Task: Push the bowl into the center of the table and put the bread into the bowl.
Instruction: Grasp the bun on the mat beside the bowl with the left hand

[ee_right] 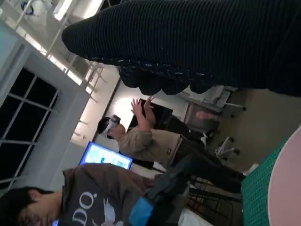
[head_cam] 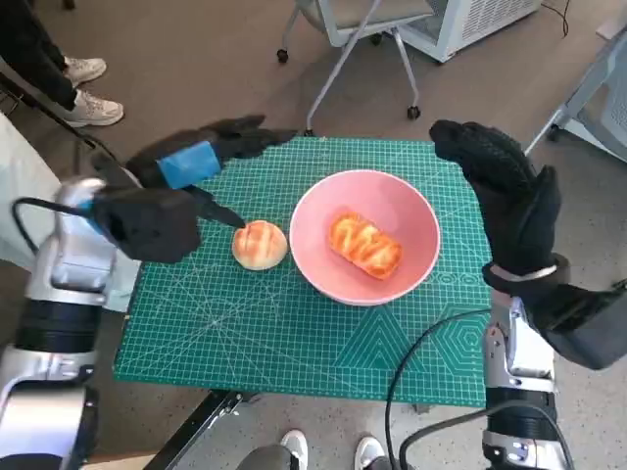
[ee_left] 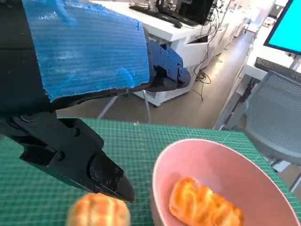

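Here, round bun [head_cam: 260, 244] just beside left robot hand [head_cam: 186, 191], fingers spread, holding nothing, pink bowl [head_cam: 411, 211] alongside.

Bowl [head_cam: 411, 211]: smooth pink, slight sheen, plastic-looking.
Bread [head_cam: 365, 245] in bowl: glossy glazed crust.
Bun [head_cam: 260, 244]: paler, matt, faint shine on top.
Mat [head_cam: 294, 333] on worktop: matt green, printed grid lines.
Left hand [head_cam: 181, 191]: hard black plastic, ribbed shiny blue tape.
Right hand [head_cam: 505, 191]: matt black knitted cloth.
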Action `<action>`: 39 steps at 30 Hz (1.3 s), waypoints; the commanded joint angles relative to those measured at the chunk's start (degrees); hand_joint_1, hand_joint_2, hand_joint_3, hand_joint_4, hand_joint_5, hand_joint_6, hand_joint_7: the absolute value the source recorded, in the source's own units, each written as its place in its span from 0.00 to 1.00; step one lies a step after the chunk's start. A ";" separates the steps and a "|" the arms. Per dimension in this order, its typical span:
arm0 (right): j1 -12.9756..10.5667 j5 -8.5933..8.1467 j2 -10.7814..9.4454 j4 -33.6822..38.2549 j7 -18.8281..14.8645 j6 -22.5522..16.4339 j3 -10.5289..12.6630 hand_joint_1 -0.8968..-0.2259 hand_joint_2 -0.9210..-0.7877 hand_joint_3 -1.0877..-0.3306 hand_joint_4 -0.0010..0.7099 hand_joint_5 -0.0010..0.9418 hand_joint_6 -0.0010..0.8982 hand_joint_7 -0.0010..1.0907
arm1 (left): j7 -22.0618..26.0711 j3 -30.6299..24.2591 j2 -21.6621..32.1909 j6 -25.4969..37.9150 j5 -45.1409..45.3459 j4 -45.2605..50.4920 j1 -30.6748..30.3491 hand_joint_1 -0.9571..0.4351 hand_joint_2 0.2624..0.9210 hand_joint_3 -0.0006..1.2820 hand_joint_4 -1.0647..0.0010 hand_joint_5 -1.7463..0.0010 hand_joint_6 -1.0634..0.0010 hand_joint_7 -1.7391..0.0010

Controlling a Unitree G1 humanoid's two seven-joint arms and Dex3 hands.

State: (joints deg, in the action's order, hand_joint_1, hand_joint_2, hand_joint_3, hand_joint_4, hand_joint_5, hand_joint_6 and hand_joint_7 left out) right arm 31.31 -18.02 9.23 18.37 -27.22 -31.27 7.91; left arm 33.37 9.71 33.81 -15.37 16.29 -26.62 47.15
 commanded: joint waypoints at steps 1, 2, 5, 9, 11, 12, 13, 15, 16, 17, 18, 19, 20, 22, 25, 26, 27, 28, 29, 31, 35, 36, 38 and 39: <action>-0.47 -0.44 0.82 0.98 -1.13 0.67 0.20 0.26 0.00 0.36 0.26 0.00 0.03 0.54 | -0.57 1.94 -0.77 0.35 1.91 -1.60 -0.82 0.60 0.74 0.00 0.91 0.99 0.76 0.99; -0.51 -0.42 0.86 1.09 -1.22 0.64 0.26 0.26 0.00 0.36 0.26 0.00 0.03 0.55 | -0.55 2.50 -0.91 0.52 2.47 -2.26 -0.74 0.60 0.74 0.00 0.91 0.99 0.76 0.99; -0.63 -0.47 0.96 1.10 -1.44 0.68 0.42 0.26 0.00 0.36 0.26 0.00 0.03 0.55 | -0.47 3.45 -1.13 0.81 3.38 -3.47 -0.47 0.62 0.73 0.00 0.91 1.00 0.76 0.99; -0.75 -0.63 1.21 1.19 -1.71 0.81 0.66 0.26 0.00 0.36 0.26 0.00 0.03 0.55 | -0.09 4.66 -1.38 1.19 4.25 -5.75 0.16 0.64 0.73 0.00 0.91 1.00 0.76 1.00; -0.82 -0.71 1.35 1.22 -1.82 0.87 0.79 0.26 0.00 0.36 0.26 0.00 0.03 0.55 | 0.17 5.12 -1.54 1.53 4.67 -6.81 0.45 0.66 0.73 0.00 0.91 1.00 0.76 1.00; -0.84 -0.73 1.40 1.23 -1.85 0.89 0.84 0.26 0.00 0.36 0.27 0.00 0.03 0.55 | 0.28 5.30 -1.59 1.67 4.83 -7.22 0.58 0.66 0.73 0.00 0.91 1.00 0.76 1.00; -0.91 -0.74 1.46 1.18 -1.84 0.94 0.88 0.26 0.00 0.36 0.27 0.00 0.03 0.55 | 0.51 5.47 -1.59 1.91 4.93 -7.59 0.66 0.67 0.73 0.00 0.91 1.00 0.76 1.00; -1.10 -0.69 1.57 0.94 -1.74 1.03 0.94 0.25 0.00 0.37 0.27 0.00 0.03 0.55 | 1.08 5.83 -1.51 2.58 5.03 -8.07 0.74 0.68 0.73 0.00 0.91 1.00 0.77 1.00; -1.23 -0.62 1.60 0.71 -1.62 1.09 0.95 0.25 0.00 0.37 0.27 0.00 0.03 0.55 | 1.29 6.04 -1.42 2.87 5.16 -8.22 0.72 0.68 0.73 0.00 0.91 1.00 0.77 1.00; -1.32 -0.58 1.62 0.56 -1.54 1.14 0.94 0.25 0.00 0.37 0.27 0.00 0.03 0.55 | 1.41 6.17 -1.35 3.03 5.23 -8.30 0.70 0.68 0.73 0.00 0.92 1.00 0.77 1.00; -1.43 -0.53 1.63 0.44 -1.45 1.15 0.96 0.25 0.00 0.37 0.27 0.00 0.03 0.55 | 1.49 6.33 -1.28 3.17 5.38 -8.42 0.65 0.68 0.73 0.00 0.92 1.00 0.77 1.00; -1.50 -0.50 1.64 0.35 -1.39 1.16 0.97 0.25 0.00 0.37 0.27 0.00 0.03 0.55 | 1.56 6.44 -1.23 3.26 5.48 -8.51 0.61 0.68 0.73 0.00 0.92 1.00 0.77 1.00; -1.60 -0.45 1.65 0.26 -1.31 1.16 0.99 0.25 0.00 0.37 0.27 0.00 0.03 0.55 | 1.61 6.50 -1.22 3.35 5.54 -8.83 0.57 0.68 0.73 0.00 0.92 1.00 0.77 1.00; -1.74 -0.35 1.66 0.15 -1.16 1.15 1.03 0.25 0.00 0.37 0.27 0.00 0.03 0.55 | 1.74 6.50 -1.22 3.58 5.69 -9.31 0.45 0.68 0.73 0.00 0.92 1.00 0.77 1.00; -1.80 -0.16 1.64 0.24 -0.98 1.08 1.08 0.26 0.00 0.37 0.27 0.00 0.03 0.55 | 1.92 6.52 -1.06 4.17 5.90 -9.44 0.13 0.68 0.73 0.00 0.92 1.00 0.78 1.00; -1.80 -0.07 1.61 0.34 -0.89 1.01 1.09 0.26 0.00 0.37 0.27 0.00 0.03 0.55 | 1.94 6.52 -0.96 4.44 5.98 -9.37 -0.02 0.67 0.73 0.00 0.92 1.00 0.78 1.00; -1.80 0.00 1.59 0.41 -0.83 0.97 1.10 0.26 0.00 0.37 0.27 0.00 0.03 0.55 | 1.96 6.51 -0.90 4.64 6.03 -9.31 -0.12 0.67 0.73 0.00 0.92 1.00 0.78 1.00; -1.79 0.04 1.58 0.51 -0.77 0.93 1.12 0.26 0.00 0.37 0.27 0.00 0.03 0.55 | 1.92 6.45 -0.81 4.80 6.06 -9.27 -0.29 0.67 0.73 0.00 0.92 1.00 0.78 1.00; -1.79 0.07 1.57 0.54 -0.72 0.92 1.14 0.26 0.00 0.37 0.27 0.00 0.03 0.55 | 1.92 6.39 -0.73 4.92 6.08 -9.20 -0.42 0.67 0.73 0.00 0.92 1.00 0.78 1.00; -1.80 0.19 1.53 0.62 -0.56 0.87 1.17 0.26 0.00 0.37 0.27 0.00 0.03 0.55 | 1.97 6.19 -0.52 5.27 6.01 -8.83 -0.81 0.67 0.72 0.00 0.92 1.00 0.78 1.00; -1.82 0.59 1.39 0.56 -0.03 0.91 1.11 0.27 0.00 0.37 0.27 0.00 0.04 0.55 | 1.95 5.85 0.01 5.97 5.93 -7.76 -1.67 0.65 0.71 0.00 0.92 1.00 0.78 1.00; -1.80 0.68 1.33 0.60 0.09 0.92 1.09 0.27 0.00 0.37 0.27 0.00 0.04 0.55 | 1.89 5.81 0.11 6.17 5.95 -7.50 -1.86 0.65 0.71 0.00 0.92 1.00 0.78 1.00; -1.81 0.77 1.27 0.61 0.24 0.94 1.03 0.27 0.00 0.37 0.27 0.00 0.04 0.55 | 1.85 5.78 0.24 6.45 5.93 -7.09 -2.11 0.64 0.71 0.00 0.92 1.00 0.78 1.00; -1.80 0.82 1.22 0.70 0.31 0.90 0.97 0.27 0.00 0.37 0.27 0.00 0.04 0.55 | 1.78 5.76 0.29 6.58 5.94 -6.98 -2.26 0.64 0.70 0.00 0.92 1.00 0.78 1.00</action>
State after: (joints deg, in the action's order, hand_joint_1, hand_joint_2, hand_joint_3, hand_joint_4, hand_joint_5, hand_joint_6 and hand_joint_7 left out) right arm 30.65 -17.78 10.59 18.50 -27.47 -30.85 8.86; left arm 35.03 15.71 33.39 -9.42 22.16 -34.58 45.95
